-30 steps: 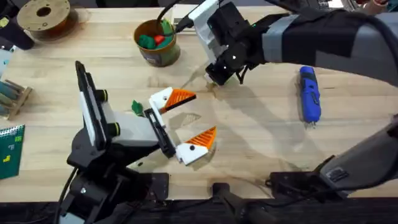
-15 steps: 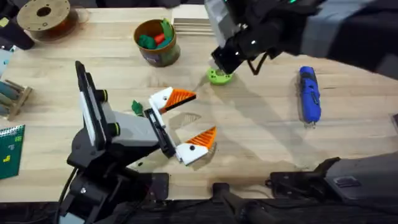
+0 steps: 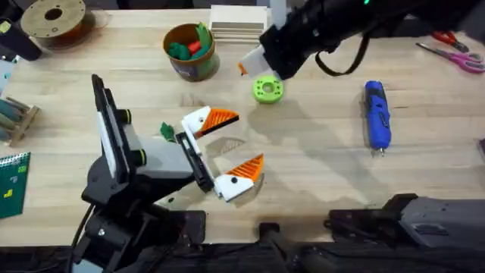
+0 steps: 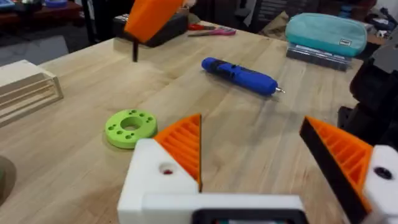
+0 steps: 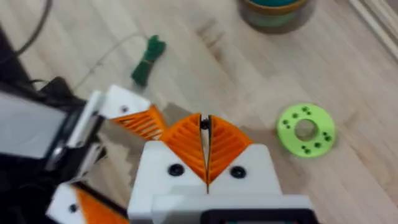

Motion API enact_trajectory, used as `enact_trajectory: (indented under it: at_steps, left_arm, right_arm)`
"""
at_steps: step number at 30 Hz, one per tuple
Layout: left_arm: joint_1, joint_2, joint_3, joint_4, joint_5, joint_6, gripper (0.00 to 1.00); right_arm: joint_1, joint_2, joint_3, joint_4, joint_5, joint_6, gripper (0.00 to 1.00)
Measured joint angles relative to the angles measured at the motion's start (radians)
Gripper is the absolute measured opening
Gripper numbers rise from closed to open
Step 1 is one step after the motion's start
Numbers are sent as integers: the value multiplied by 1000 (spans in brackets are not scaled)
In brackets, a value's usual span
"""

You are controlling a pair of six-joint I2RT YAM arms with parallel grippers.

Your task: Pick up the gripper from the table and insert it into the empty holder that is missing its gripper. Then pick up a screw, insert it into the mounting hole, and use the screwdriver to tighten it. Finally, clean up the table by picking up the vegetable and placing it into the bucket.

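Observation:
My left gripper (image 3: 242, 141) (image 4: 252, 122) stands open low over the table's middle. Each of its two white holders (image 3: 198, 118) (image 3: 229, 186) carries an orange ribbed gripper wedge (image 3: 221, 117) (image 3: 250, 167). My right gripper (image 3: 247, 67) (image 5: 205, 122) hovers above the lime-green ring (image 3: 267, 89) (image 5: 305, 129), shut on a thin black screw (image 4: 135, 51) that hangs from its tips. The blue screwdriver (image 3: 377, 114) (image 4: 239, 73) lies to the right. The dark green vegetable (image 3: 167, 130) (image 5: 148, 59) lies on the wood beside the left gripper. The bucket (image 3: 191, 67) stands at the back.
A brown filament spool (image 3: 53, 19) sits at the back left, and a slatted wooden block (image 3: 239, 19) stands behind the ring. Scissors (image 3: 455, 51) lie at the far right. Bare wood stretches between the ring and the screwdriver.
My right gripper has lifted off the lime-green ring and drawn back toward the far side, uncovering the ring. The left arm has not moved.

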State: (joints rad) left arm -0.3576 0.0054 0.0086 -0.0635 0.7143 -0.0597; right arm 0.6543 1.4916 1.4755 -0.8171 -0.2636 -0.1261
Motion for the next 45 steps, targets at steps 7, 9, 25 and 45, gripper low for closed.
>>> enact_trajectory:
  at_steps: [7, 9, 25, 45]
  left_arm:
    - [0, 0, 0, 0, 0, 0, 987]
    - [0, 0, 0, 0, 0, 0, 987]
    - [0, 0, 0, 0, 0, 0, 987]
    - [0, 0, 0, 0, 0, 0, 987]
  right_arm:
    - [145, 2, 120, -102, -7, 46, 7]
    - [206, 20, 163, -122, -3, 52, 7]
    - [325, 112, 170, -129, 76, 50, 7]
    - [326, 155, 170, -126, 92, 50, 7]
